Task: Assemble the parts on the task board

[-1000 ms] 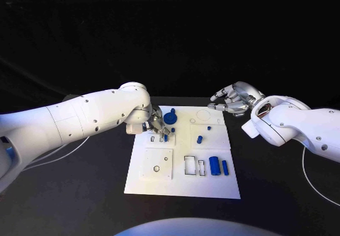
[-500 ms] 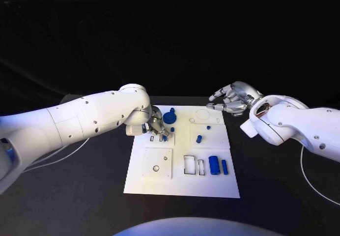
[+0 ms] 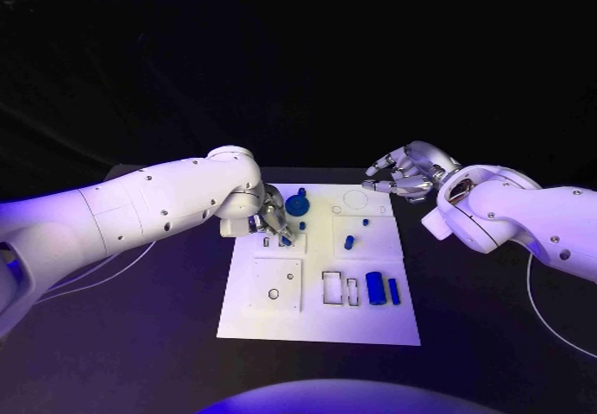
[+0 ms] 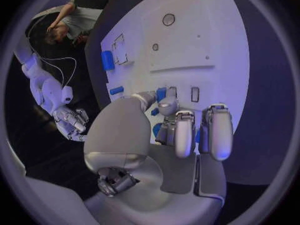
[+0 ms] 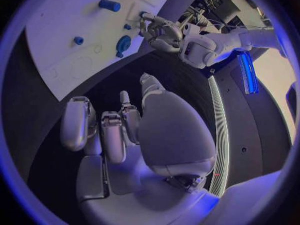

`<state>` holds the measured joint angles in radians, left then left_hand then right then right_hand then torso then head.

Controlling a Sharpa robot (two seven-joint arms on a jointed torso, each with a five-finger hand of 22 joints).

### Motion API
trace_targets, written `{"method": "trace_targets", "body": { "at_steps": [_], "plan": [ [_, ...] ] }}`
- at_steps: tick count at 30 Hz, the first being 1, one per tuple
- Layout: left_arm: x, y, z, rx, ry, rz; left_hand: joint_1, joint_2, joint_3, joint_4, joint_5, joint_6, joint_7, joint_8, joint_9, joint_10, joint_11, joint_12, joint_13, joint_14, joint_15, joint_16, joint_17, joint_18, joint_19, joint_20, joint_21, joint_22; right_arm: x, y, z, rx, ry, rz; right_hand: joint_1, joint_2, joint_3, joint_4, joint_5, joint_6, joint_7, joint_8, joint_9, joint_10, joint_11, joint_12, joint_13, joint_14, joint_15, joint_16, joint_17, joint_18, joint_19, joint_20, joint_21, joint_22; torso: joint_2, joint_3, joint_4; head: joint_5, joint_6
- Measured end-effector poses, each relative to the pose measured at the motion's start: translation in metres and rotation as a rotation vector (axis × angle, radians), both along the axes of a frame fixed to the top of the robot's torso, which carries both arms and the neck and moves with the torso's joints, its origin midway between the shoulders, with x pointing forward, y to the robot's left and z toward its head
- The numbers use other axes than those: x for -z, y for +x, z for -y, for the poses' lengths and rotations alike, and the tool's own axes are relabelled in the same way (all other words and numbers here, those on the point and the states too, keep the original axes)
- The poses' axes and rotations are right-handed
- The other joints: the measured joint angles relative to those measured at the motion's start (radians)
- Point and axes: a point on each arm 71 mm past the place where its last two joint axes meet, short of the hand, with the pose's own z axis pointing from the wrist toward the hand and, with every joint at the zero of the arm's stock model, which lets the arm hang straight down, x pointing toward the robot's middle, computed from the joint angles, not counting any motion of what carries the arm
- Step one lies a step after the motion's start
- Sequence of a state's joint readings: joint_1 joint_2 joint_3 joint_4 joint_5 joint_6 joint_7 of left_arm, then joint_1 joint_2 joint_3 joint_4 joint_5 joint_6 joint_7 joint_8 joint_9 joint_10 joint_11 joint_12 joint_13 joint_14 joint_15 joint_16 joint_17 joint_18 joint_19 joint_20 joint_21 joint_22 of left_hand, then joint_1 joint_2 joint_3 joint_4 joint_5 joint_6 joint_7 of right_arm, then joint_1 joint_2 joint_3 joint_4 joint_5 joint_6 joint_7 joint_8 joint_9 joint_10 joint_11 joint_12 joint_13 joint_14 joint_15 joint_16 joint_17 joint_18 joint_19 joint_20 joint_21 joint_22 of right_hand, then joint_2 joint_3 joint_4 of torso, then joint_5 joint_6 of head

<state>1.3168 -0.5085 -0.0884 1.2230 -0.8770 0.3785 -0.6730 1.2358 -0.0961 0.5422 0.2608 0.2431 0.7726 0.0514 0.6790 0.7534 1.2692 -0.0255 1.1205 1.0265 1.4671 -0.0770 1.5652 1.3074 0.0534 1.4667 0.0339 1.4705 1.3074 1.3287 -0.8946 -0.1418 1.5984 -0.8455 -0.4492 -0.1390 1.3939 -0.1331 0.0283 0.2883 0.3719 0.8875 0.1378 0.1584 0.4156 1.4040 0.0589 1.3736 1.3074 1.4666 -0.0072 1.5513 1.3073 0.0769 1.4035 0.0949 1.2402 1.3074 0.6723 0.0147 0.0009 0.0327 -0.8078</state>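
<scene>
Centrally, the task board (image 3: 321, 267) is a flat, matte white rectangular plate lying on the black table (image 3: 124, 345), its surface cut with rectangular slots and round recesses. A round blue disc-shaped part (image 3: 298, 205) with a raised stem sits near the board's far left corner, just beside the left hand (image 3: 269, 221). A small blue peg (image 3: 349, 242) stands near the board's middle, and two smooth blue cylinders (image 3: 382, 290), one thick and one thin, lie side by side toward the board's right edge, next to outlined rectangular slots. The left hand, of brushed silver metal on a glossy white arm, is lowered over the board's far left area with its fingers drawn close together and pointing down at a small blue part (image 4: 161, 94); whether the fingertips actually pinch that part cannot be told. The right hand (image 3: 405, 175) hovers above the table just past the board's far right corner, its fingers curled partly inward and apart, holding nothing. Compared with one second ago, the left hand remains at the same spot on the board, the right hand has shifted only slightly, and the loose parts lie unchanged.
</scene>
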Motion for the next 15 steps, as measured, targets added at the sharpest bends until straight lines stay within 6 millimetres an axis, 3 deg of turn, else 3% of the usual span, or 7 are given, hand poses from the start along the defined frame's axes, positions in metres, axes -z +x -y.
{"method": "trace_targets", "body": {
  "at_steps": [1, 3, 4, 10, 15],
  "plan": [
    [0.0, 0.0, -0.001, -0.005, -0.003, 0.0, -0.014, -0.014, 0.047, -0.009, -0.002, -0.002, -0.002, 0.001, 0.0, 0.005, -0.005, 0.006, 0.005, 0.0, 0.0, 0.0, 0.0, 0.0, 0.0, 0.0, 0.0, 0.0, 0.0001, 0.0, 0.0001, 0.0, 0.0, 0.0, 0.0, 0.0, 0.0, 0.0, 0.0, 0.0, 0.0, 0.0, 0.0, 0.0, 0.0, 0.0, 0.0, 0.0, 0.0, 0.0, 0.0, 0.0, 0.0, 0.0, 0.0, 0.0, 0.0, 0.0, 0.0, 0.0, 0.0],
    [0.0, 0.0, -0.0023, -0.012, -0.009, -0.001, -0.031, -0.031, 0.074, -0.003, -0.004, -0.008, -0.008, 0.044, 0.0, 0.005, -0.005, 0.014, 0.011, -0.002, -0.003, 0.0, 0.0, 0.0, 0.0, 0.0, 0.0, 0.0, 0.0002, 0.0001, 0.0002, 0.0, -0.001, -0.001, 0.0, 0.0, 0.0, 0.0, 0.002, 0.0, 0.0, 0.0, 0.0, 0.0, 0.0, 0.0, 0.0, 0.0, 0.0, 0.0, 0.0, 0.0, 0.0, 0.0, 0.0, 0.0, 0.0, 0.0, 0.0004, 0.0, 0.0],
    [-0.0001, 0.0, -0.003, -0.016, -0.013, -0.002, -0.036, -0.036, 0.089, -0.005, -0.004, -0.01, -0.01, 0.047, 0.0, 0.009, -0.009, 0.018, 0.015, -0.004, -0.004, 0.0, 0.0, 0.0, 0.0, 0.0, 0.0, 0.0, 0.0002, 0.0002, 0.0003, 0.0, -0.001, -0.001, 0.0, 0.0, 0.0, 0.0, 0.004, 0.0, 0.0, 0.004, 0.001, 0.0, 0.0, 0.0, 0.0, 0.0, 0.0, 0.0, 0.0, 0.0, 0.0, 0.0, 0.0, 0.0, 0.0, 0.0002, 0.0006, 0.0, 0.0],
    [-0.0005, -0.0016, -0.0076, -0.039, -0.035, -0.007, -0.079, -0.041, 0.14, -0.014, -0.005, -0.015, -0.011, 0.106, 0.0, 0.023, -0.015, 0.041, 0.036, 0.0, -0.007, 0.0, 0.0, 0.0, 0.0, -0.007, 0.005, 0.0, 0.0009, 0.0005, 0.0011, 0.002, -0.004, -0.005, 0.0, 0.0, 0.0, 0.0, 0.004, 0.0, 0.0, 0.004, 0.001, 0.0, 0.0, 0.0, 0.0, 0.0, 0.0, 0.0, 0.0, 0.0, 0.0, 0.0, 0.0, 0.0, -0.001, 0.0004, 0.0008, 0.0, 0.0],
    [-0.0011, -0.0037, -0.0108, -0.054, -0.051, -0.008, -0.093, -0.042, 0.155, -0.018, -0.011, -0.017, -0.012, 0.106, 0.0, 0.029, -0.014, 0.049, 0.045, 0.0, -0.007, 0.0, 0.0, 0.0, 0.0, -0.007, 0.005, 0.0, 0.0015, 0.0006, 0.0019, 0.004, -0.006, -0.008, 0.0, 0.0, 0.0, 0.0, 0.004, 0.0, 0.0, 0.004, 0.001, 0.0, 0.0, 0.0, 0.0, 0.0, 0.0, 0.0, 0.0, 0.0, 0.0, 0.0, 0.0, 0.001, -0.002, 0.0004, 0.0014, 0.003, 0.0]
  ]
}}
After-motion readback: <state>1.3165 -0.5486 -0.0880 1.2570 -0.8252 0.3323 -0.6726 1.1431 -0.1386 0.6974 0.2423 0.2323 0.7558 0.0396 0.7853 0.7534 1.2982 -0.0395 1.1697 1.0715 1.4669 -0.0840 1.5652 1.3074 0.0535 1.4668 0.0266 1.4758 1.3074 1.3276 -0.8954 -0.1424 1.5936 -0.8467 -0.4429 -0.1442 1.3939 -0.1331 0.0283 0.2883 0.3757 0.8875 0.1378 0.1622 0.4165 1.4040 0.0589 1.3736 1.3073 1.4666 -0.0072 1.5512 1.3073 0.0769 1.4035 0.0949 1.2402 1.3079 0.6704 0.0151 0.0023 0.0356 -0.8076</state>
